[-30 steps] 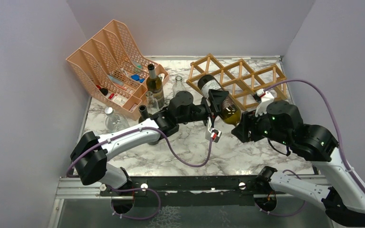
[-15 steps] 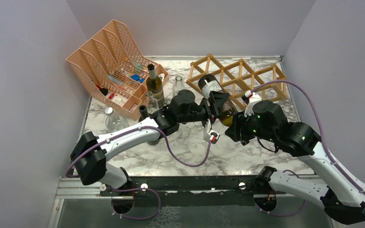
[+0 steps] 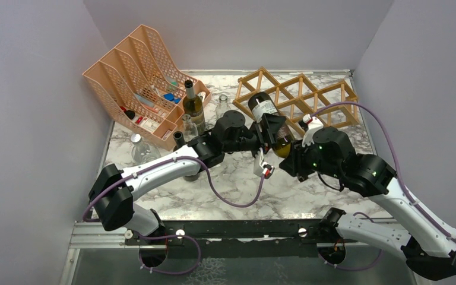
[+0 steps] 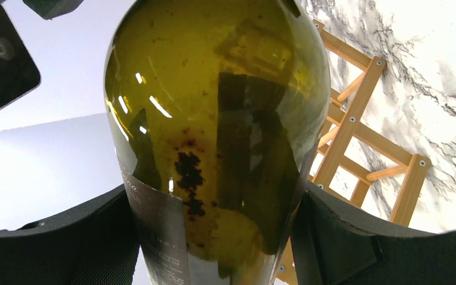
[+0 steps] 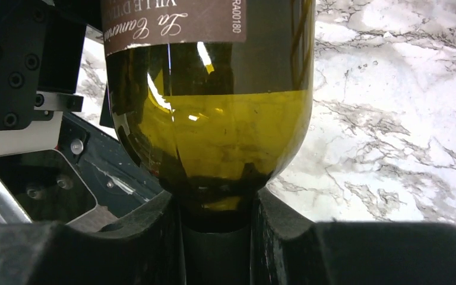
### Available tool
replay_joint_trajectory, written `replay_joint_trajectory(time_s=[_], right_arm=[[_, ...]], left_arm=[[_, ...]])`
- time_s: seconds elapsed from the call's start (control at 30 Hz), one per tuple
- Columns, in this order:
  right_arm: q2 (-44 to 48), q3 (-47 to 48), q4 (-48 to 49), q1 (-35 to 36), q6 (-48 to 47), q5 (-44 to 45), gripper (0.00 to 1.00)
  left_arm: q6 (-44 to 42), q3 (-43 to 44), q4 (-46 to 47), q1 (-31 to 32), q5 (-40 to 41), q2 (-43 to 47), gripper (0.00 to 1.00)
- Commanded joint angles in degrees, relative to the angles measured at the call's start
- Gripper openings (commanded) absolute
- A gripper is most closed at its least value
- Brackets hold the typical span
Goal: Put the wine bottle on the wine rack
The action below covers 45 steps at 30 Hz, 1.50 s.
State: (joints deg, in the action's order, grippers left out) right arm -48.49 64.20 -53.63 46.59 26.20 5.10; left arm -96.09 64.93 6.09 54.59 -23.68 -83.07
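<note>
While the wine bottle (image 3: 265, 110) is carried between both arms, it is held clearly tilted, neck lower than base, above the marble table (image 3: 237, 184). Its base points away from the grippers and its neck points toward the right arm.

The left gripper (image 3: 272, 127) is clenched across the body at the edge of the label. In the left wrist view, black pads (image 4: 356, 237) are pressed to both flanks of the glass. The right gripper (image 5: 217, 237) is closed round the neck, just under the shoulder, with fingers (image 5: 148, 237) tight on either side.

The wine rack (image 3: 309, 95) stands immediately beyond the left gripper. The base of the bottle is seen over the rack's left-end cells, but it cannot be told whether the glass already bears on the bars.

The step in hand is judged to be a handover from the left gripper to the right, ahead of base-first insertion into a diamond cell.
- The bottle's axis should be lined up with the chosen opening before any advance.
- Both grippers should be kept still during the handover so that no twist is put on the neck.
- The left gripper should be released now that the neck is held by the right one, since its fingers would foul the lattice.
- The push into the rack should then be given from the neck.

The rack looks light, so sliding under the push is a risk. The upright bottle (image 3: 193, 107) to the left of the left gripper is judged clear of the path.
</note>
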Motion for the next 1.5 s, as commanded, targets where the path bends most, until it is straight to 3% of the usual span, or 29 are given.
replay_joint_trajectory(time_s=[0.0,0.03,0.1,0.13,0.27,0.53,0.7,1.07,1.17,1.3,1.47], right_arm=[[-0.9,-0.8,1.8,-0.1,0.4,2.6,0.02],[-0.8,-0.6,1.9,-0.1,0.4,3.2,0.01],[-0.4,-0.2,1.9,-0.1,0.5,4.8,0.01],[-0.1,0.0,2.1,-0.1,0.7,5.8,0.01],[1.6,1.6,2.6,-0.1,1.8,10.2,0.01],[5.7,0.1,4.0,-0.1,6.5,21.9,0.01],[7.1,-3.8,5.5,-0.1,7.9,22.0,0.01],[7.2,-14.8,10.8,-0.1,9.9,12.7,0.01],[6.0,-18.9,14.4,-0.2,10.7,9.5,0.01],[3.0,-23.7,19.4,-0.1,12.6,7.9,0.01],[-0.4,-27.8,24.9,-0.1,15.5,10.7,0.01]], left_arm=[[2.4,3.7,9.0,0.5,-1.7,1.7,0.0],[2.6,3.1,9.9,0.5,-1.6,1.9,0.11],[2.4,2.1,10.7,0.5,-1.6,2.5,0.47],[2.4,1.8,10.8,0.5,-1.6,2.7,0.6],[4.8,1.2,11.0,0.5,-1.9,3.3,0.98],[12.6,2.1,10.4,0.9,-1.5,5.9,0.99],[25.5,2.2,12.9,1.0,0.1,8.8,0.99],[82.9,-1.3,17.6,0.9,22.3,17.1,0.99],[93.6,-3.5,14.4,0.9,22.9,20.7,0.98],[104.8,-1.9,2.7,0.9,26.2,22.8,0.93],[112.3,-1.4,-9.5,0.9,31.3,25.0,0.93]])
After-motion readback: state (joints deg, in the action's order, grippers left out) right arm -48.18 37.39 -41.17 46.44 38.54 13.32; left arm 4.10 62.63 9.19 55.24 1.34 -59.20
